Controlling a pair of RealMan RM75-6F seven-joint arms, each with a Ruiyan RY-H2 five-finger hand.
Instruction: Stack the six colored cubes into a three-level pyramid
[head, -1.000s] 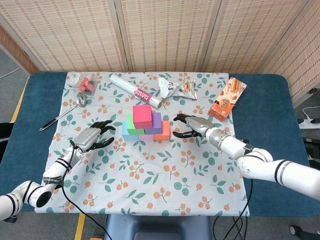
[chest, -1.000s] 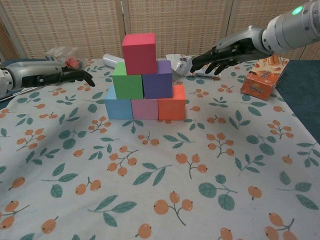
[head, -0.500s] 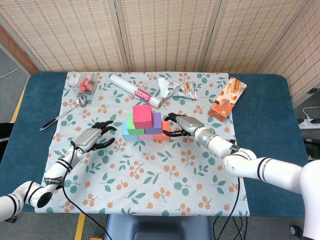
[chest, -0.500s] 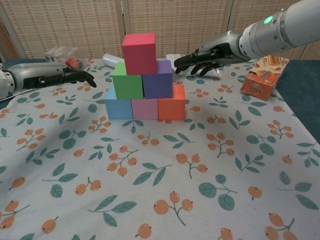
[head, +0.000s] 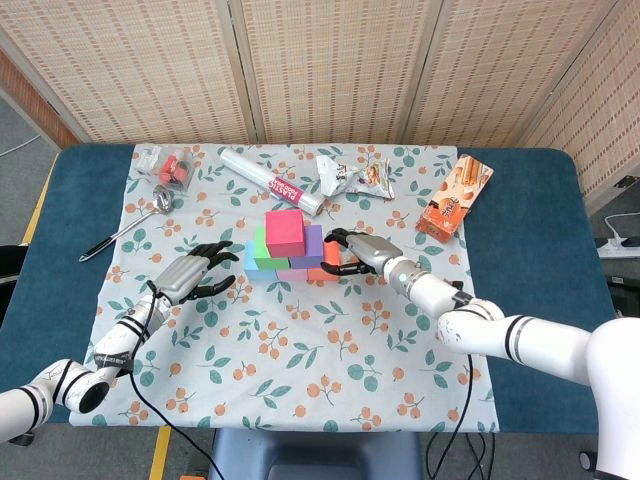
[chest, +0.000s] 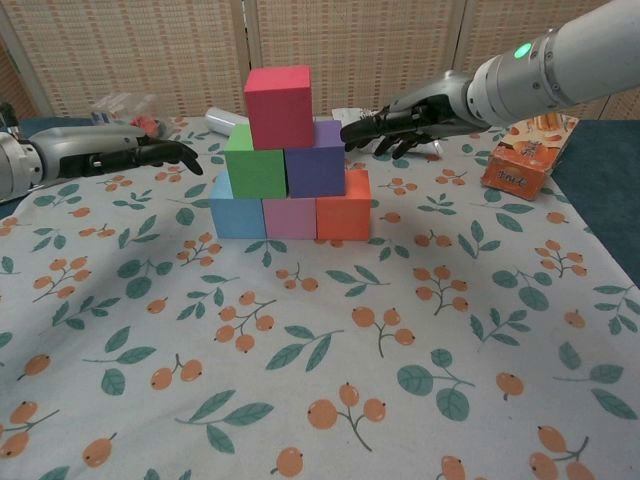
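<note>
Since the earlier frame, right hand (chest: 400, 117) has closed in on the pyramid.
Its spread, empty fingers (head: 343, 240) reach beside the purple foam cube (chest: 315, 158); left hand (head: 190, 274) hovers open nearby. Six-cube stack (head: 291, 247) looks light, easily toppled: hold opposite flat faces.

front: you have open cloth (chest: 330, 380) before the pyramid (chest: 290, 160) | left flank: your left hand (chest: 150, 153) near blue cube (chest: 236, 214) | right flank: right hand (chest: 400, 118) just beside purple cube (chest: 316, 158) | behind: roll (head: 272, 181), wrappers (head: 355, 176), box (head: 454, 195)
</note>
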